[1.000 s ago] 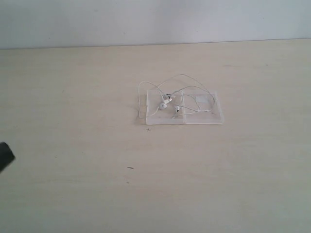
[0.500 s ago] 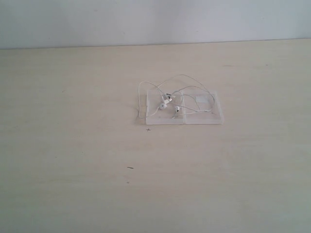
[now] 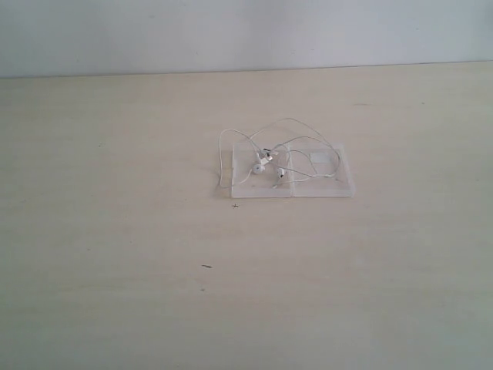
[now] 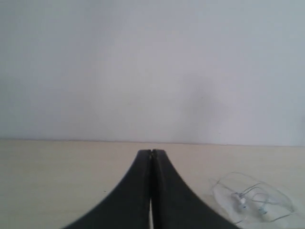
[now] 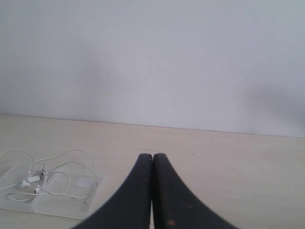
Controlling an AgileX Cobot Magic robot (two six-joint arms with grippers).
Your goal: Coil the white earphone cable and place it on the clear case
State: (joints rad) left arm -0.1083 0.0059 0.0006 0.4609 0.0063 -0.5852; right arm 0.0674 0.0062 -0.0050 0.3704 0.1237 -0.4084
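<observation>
Earphone cable (image 3: 256, 166) step seemingly finished: left tool (image 4: 151, 152) and right tool (image 5: 152, 156) pinched shut, empty, well apart from it; loosely looped on clear case (image 3: 323, 186) on bench (image 3: 115, 270), one loop spilling over edge; perhaps tuck that in next; white label (image 3: 324, 158) too small to read

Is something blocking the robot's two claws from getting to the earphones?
No, nothing visible does. Only bare table lies between the shut left gripper, the shut right gripper and the earphone cable. The cable lies loosely across the clear case, with loops spilling past its edge.
</observation>
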